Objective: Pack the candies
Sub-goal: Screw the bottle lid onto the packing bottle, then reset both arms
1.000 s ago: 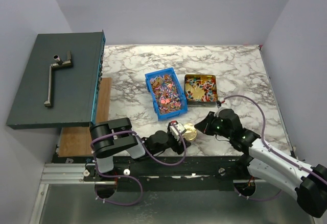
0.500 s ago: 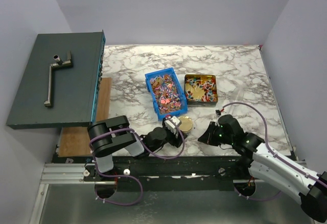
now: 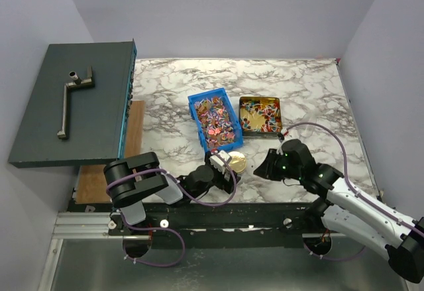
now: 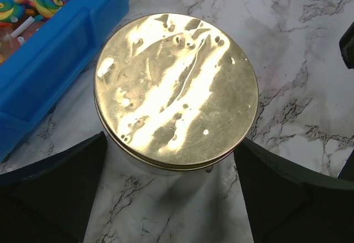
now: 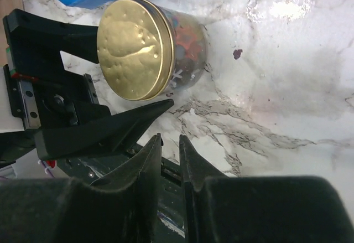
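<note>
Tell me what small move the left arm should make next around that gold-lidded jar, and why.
Probably draw the left pincer straight back off the jar. Its jaws stand open on either side of the gold lid, gripping nothing, and the jar, lid on with candies inside, stands upright on the marble table by itself.

Many candies (image 3: 215, 117), two trays (image 3: 195, 120), one jar (image 3: 237, 164)
</note>
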Available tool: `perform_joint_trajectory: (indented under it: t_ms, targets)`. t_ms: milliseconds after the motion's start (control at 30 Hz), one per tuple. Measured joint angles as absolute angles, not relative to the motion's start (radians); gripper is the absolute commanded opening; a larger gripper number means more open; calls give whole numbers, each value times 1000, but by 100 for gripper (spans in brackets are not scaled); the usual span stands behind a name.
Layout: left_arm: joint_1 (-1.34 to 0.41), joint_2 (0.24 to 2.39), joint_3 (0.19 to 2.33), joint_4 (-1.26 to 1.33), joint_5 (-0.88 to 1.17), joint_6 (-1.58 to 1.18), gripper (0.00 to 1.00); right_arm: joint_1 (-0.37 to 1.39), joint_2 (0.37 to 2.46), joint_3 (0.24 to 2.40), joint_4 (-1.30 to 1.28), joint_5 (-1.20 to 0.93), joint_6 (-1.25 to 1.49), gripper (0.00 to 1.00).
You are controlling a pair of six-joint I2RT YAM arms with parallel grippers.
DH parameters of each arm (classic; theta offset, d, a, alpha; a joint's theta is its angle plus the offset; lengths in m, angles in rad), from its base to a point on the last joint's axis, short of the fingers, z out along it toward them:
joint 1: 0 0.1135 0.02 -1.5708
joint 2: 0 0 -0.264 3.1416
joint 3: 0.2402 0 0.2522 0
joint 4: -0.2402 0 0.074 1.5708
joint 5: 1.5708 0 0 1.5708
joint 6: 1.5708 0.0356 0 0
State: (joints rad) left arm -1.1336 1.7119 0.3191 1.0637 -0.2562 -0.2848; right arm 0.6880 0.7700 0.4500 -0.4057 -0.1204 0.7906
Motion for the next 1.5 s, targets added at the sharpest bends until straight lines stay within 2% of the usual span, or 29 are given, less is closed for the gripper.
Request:
perform_joint_trajectory:
  t_ms: [400, 567, 867, 1200, 1367, 1433, 1467, 1500]
  targets:
    - [-1145, 1591, 285, 927, -255, -306, 99, 688, 825, 514, -403, -75, 728, 27]
    - [-1149, 1521, 273, 838, -233, -321, 99, 688, 839, 541, -399, -64, 706, 36]
    - [-1151, 1304, 273, 547, -157, -345, 99, 688, 873, 590, -389, -38, 670, 45]
    - [-1152, 1040, 407, 182, -144, -331, 99, 688, 883, 651, -387, 13, 635, 55]
    - [-1152, 1010, 541, 16, -144, -325, 99, 688, 892, 689, -385, 30, 619, 71]
    - [-1152, 1015, 606, -56, -146, -325, 99, 688, 895, 700, -386, 36, 610, 84]
    - [-1152, 1024, 646, -97, -147, -325, 99, 688, 898, 706, -385, 38, 606, 99]
    - [-1152, 1032, 675, -125, -147, -325, 99, 688, 901, 714, -387, 41, 600, 100]
